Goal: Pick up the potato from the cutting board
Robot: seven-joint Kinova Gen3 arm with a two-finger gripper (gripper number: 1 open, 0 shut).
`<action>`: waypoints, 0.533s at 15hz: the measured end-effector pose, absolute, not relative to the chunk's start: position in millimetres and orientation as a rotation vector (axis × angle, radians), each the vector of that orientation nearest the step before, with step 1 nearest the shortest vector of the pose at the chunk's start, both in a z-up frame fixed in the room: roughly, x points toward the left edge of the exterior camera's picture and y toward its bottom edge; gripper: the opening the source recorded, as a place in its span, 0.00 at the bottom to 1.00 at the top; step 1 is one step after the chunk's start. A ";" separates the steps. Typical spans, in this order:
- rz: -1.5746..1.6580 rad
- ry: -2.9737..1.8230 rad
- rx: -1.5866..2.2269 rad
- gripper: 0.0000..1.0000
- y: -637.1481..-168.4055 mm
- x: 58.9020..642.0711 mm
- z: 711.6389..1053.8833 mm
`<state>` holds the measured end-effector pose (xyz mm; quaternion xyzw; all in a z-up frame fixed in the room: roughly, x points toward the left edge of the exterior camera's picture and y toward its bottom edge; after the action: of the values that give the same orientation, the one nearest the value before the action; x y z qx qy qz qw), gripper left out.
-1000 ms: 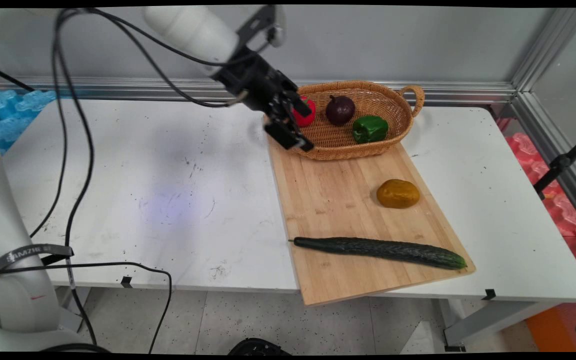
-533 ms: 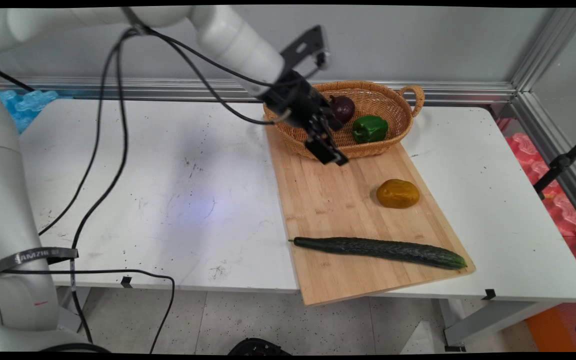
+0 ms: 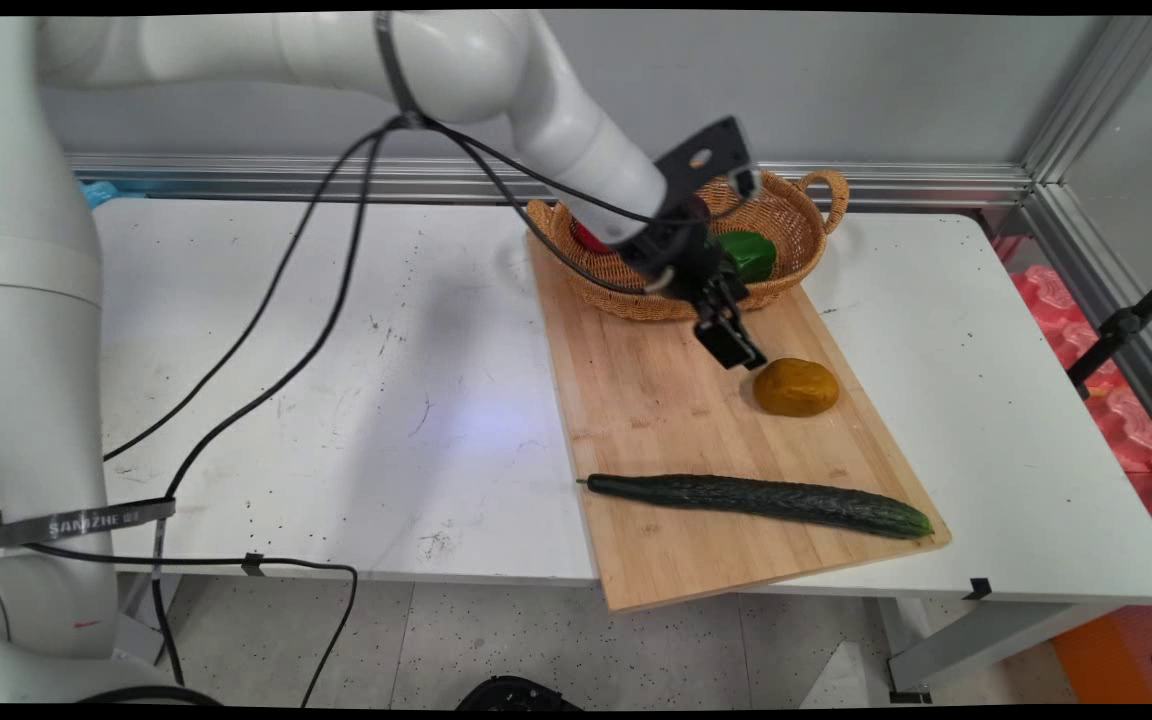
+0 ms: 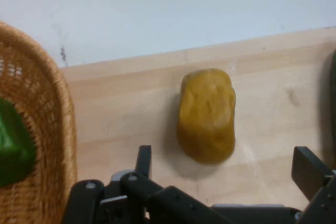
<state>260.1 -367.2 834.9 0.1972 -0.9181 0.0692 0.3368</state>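
Gripper (image 3: pixel 733 345) empty, fingers apart, above one cutting board (image 3: pixel 656 420) near one potato (image 3: pixel 796 387). One cucumber (image 3: pixel 761 500); one basket (image 3: pixel 786 215), one green pepper (image 3: pixel 748 252).

I can make out 1 piece of lettering only: a grey band (image 3: pixel 83 522) wrapped round the arm's base link at about 8 o'clock in the main view, reading roughly "SAMZHE", though the last characters are too small to tell.
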 end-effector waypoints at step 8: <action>0.159 -2.429 0.533 1.00 -390.9 214.1 794.4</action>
<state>214.1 -390.9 794.4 0.2026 -0.9237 0.0606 0.3194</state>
